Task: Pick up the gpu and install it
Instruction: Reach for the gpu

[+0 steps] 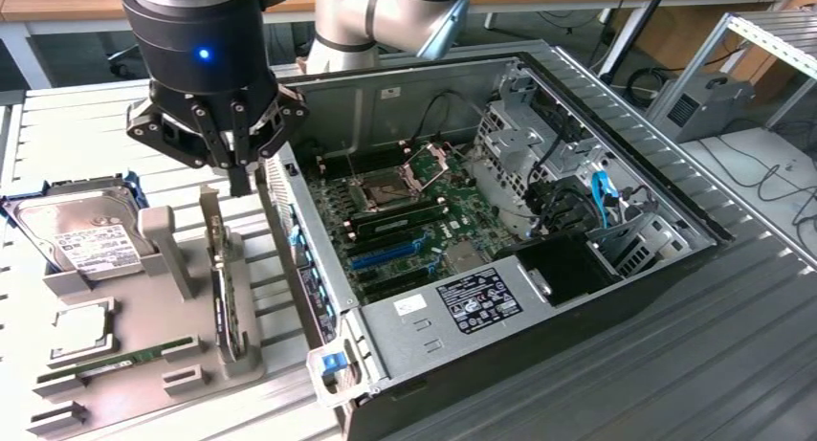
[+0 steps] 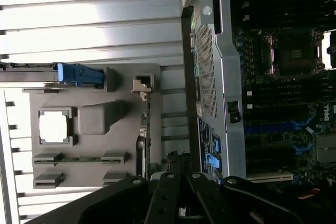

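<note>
The gpu (image 1: pixel 226 302) is a thin dark card standing on edge in a slot of the grey holder tray (image 1: pixel 153 364), with its silvery bracket end toward the back. My gripper (image 1: pixel 241 188) hangs just above that bracket end, beside the computer case's wall, fingers shut together with nothing between them. In the wrist view the gpu (image 2: pixel 147 135) shows edge-on along the side of the holder tray (image 2: pixel 94 95), and the shut gripper (image 2: pixel 177 158) is right by its near end.
The open computer case (image 1: pixel 422 331) lies at the exterior view's right, with its motherboard (image 1: pixel 408 221), bare processor socket and blue card slots (image 1: pixel 386 256) showing. The tray also holds a hard drive (image 1: pixel 90 240), a processor chip (image 1: pixel 83 331) and a green memory stick (image 1: pixel 121 362).
</note>
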Controlling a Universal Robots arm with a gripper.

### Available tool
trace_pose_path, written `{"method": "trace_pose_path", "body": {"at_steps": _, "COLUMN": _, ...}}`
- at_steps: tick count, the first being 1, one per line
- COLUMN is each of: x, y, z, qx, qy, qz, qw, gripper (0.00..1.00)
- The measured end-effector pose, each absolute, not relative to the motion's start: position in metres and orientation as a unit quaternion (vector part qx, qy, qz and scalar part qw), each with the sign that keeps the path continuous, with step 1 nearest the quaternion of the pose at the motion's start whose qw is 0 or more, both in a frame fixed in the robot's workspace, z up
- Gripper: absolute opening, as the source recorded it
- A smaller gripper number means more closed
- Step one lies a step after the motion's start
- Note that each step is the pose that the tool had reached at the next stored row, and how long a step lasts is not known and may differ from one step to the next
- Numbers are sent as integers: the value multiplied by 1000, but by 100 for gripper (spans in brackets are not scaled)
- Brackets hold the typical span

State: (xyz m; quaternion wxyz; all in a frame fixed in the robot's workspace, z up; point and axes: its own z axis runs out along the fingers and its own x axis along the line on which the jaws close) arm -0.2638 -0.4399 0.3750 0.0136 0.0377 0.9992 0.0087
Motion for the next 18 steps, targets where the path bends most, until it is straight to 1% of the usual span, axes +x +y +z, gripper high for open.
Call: {"method": "trace_pose_path", "body": {"at_steps": 18, "x": -264, "y": -458, "z": 375, "qx": 38, "qy": 999, "qz": -3, "qw": 14, "gripper": 11}}
